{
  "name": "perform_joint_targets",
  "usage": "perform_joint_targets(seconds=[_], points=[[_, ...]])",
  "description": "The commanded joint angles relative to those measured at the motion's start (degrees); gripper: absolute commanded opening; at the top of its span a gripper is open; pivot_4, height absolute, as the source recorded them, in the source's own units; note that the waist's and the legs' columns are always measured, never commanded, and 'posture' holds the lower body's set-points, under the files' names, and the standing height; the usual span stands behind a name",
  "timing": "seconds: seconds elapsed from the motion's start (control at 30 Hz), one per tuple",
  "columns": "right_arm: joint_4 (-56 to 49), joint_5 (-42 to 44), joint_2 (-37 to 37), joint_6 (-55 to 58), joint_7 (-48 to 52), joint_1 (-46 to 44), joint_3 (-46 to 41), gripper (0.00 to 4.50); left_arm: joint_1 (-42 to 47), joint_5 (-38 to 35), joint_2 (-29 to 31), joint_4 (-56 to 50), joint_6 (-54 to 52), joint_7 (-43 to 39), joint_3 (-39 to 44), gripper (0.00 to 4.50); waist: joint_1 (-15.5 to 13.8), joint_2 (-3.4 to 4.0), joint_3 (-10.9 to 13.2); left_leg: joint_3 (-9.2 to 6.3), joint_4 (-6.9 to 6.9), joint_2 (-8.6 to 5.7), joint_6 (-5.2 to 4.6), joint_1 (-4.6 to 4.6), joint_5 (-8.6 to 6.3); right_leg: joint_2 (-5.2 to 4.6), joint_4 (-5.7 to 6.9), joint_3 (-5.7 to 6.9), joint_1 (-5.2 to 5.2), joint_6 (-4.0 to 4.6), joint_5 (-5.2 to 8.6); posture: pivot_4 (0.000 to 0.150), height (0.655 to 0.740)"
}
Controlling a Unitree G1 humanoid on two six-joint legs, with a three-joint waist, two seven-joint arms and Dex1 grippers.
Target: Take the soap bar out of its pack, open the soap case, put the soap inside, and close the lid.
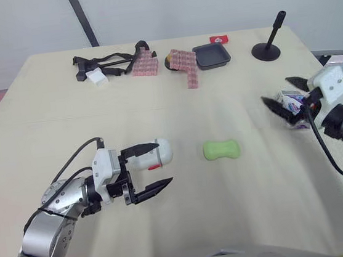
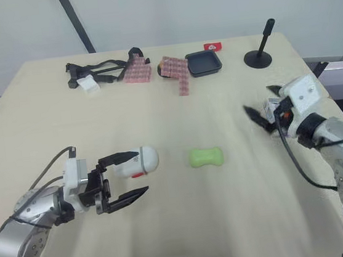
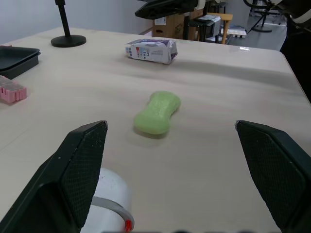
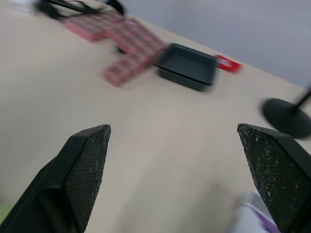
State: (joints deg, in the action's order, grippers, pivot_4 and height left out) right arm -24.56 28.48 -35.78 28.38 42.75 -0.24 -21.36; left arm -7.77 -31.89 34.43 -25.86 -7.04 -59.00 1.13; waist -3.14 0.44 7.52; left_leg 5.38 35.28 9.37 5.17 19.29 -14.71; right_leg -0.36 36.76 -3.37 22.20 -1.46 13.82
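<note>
Soap bar unwrapped; opening the case comes next.
The left gripper (image 1: 163,164), spread wide, should straddle the white soap case (image 1: 153,154) squarely and steady it before the lid is lifted. Its upper finger seems to touch the case, though I cannot be sure. The soap bar (image 1: 222,150), green, waisted and bare, lies flat mid-desk at the case's 3 o'clock. The right gripper (image 1: 275,89), also spread, hovers over the crumpled pack (image 1: 292,103) near the desk's (image 1: 48,130) 3 o'clock edge.

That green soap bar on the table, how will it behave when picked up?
Probably rigid: the soap bar has a moulded, waisted shape. Its smooth, rounded edges may slip in a pinch. Lying flat, it seems unlikely to roll.
</note>
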Motion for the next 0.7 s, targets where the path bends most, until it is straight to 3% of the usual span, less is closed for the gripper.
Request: perform_joint_targets(seconds=[0.03, 0.13, 0.3, 0.7], points=[[-0.03, 3.16, -2.30, -8.95, 14.84, 7.12, 0.35, 4.48, 1.70, 0.87, 1.48, 1.11, 1.22, -1.39, 0.88, 4.50, -0.15, 0.00, 0.00, 0.00, 0.01, 0.01, -0.03, 0.04, -0.01, -0.02, -0.01, 0.04, 0.01, 0.01, 0.00, 0.150, 0.7374], [3.48, 1.62, -3.63, -19.75, 27.09, 13.42, 2.75, 4.48, 4.15, 2.19, 2.97, 4.00, 1.78, -3.30, 0.83, 4.50, 0.02, -0.03, -0.01, 0.00, 0.03, 0.01, -0.15, 0.10, -0.03, -0.09, -0.09, 0.12, 0.01, 0.01, 0.01, 0.150, 0.7374], [9.21, 0.87, -4.73, -28.63, 35.51, 15.59, 4.89, 4.48, 7.11, 3.26, 4.19, 7.37, 1.81, -4.77, 0.81, 4.50, 1.12, -0.10, -0.08, 0.00, 0.09, 0.02, -0.37, 0.09, -0.06, -0.13, -0.08, 0.15, 0.01, 0.07, -0.01, 0.150, 0.7374], [12.69, 0.71, -5.61, -32.40, 36.43, 17.31, 5.32, 4.48, 16.23, 8.11, 9.45, 20.11, 2.65, -11.21, -0.11, 4.50, 1.53, -0.14, -0.11, -0.03, 0.11, 0.01, -0.73, 0.13, -0.04, -0.20, -0.06, 0.30, 0.02, 0.39, 0.10, 0.150, 0.7374]])
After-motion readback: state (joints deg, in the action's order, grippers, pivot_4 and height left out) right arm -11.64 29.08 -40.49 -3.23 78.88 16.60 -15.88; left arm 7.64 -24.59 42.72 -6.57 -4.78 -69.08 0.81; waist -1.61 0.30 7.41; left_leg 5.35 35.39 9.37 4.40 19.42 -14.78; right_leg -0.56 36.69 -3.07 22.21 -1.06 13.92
